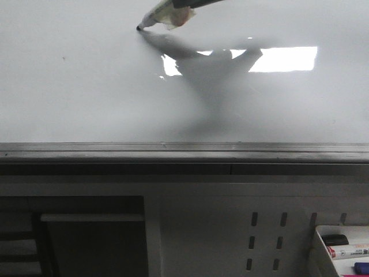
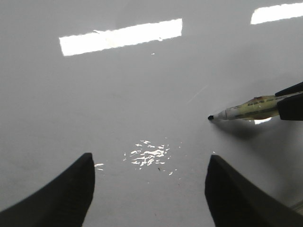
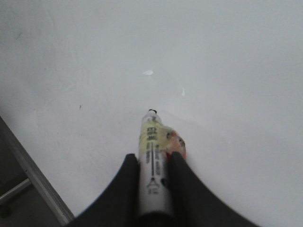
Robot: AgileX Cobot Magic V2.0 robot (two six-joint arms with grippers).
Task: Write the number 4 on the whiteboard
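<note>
In the front view, the whiteboard (image 1: 86, 86) fills the top half of the frame. It is white and shiny, with a bright patch of light at the upper right. A marker pen (image 1: 164, 15) comes in from the top middle. Its black tip sits at the board, and a dark shadow spreads down and right from it. No number 4 shows on the board. A grey rail (image 1: 184, 151) runs across the middle of the frame, under the board. Below it, at the lower right, is a grey panel with slots (image 1: 265, 239). In the bottom right corner is a white tray (image 1: 319, 254) holding a few markers (image 1: 349, 251), one with a red band, one black and one blue. A dark opening (image 1: 92, 236) is at the lower left.

In the left wrist view, the left gripper (image 2: 149, 189) has its two dark jaws wide apart at the bottom of the frame, with nothing between them. Only board shows there, with small white flecks. The pen pokes in from the right edge, its tip near the middle right. Nothing blocks the way to the board.

In the right wrist view, the right gripper (image 3: 154, 172) has its jaws clamped on the marker pen at the bottom middle. The pen's tip points up the frame at the board. The rail shows in the bottom left corner.
</note>
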